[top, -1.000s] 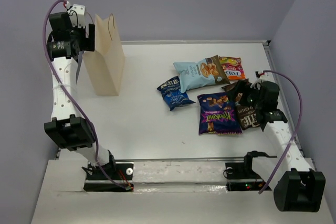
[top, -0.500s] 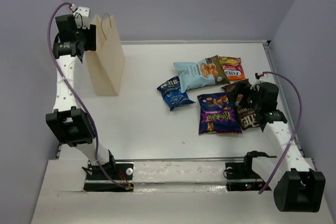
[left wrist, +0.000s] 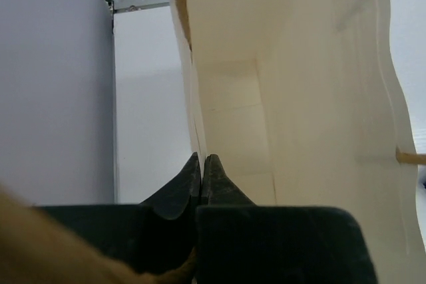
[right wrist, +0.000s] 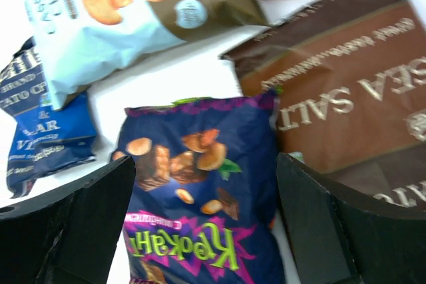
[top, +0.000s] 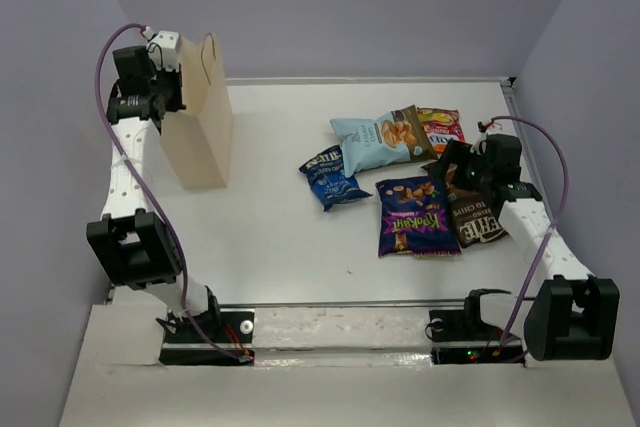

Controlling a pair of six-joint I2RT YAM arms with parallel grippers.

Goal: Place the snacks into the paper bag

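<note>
my left gripper [left wrist: 202, 164] is pinched shut on the rim of the paper bag [top: 200, 132] standing at the far left of the table [top: 280, 217], and my right gripper [right wrist: 203, 184] hangs wide open just over the purple packet [top: 410, 215].

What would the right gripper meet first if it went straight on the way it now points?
Most likely the purple packet, lying centred between the open fingers of the right gripper, though depth is hard to judge.
</note>
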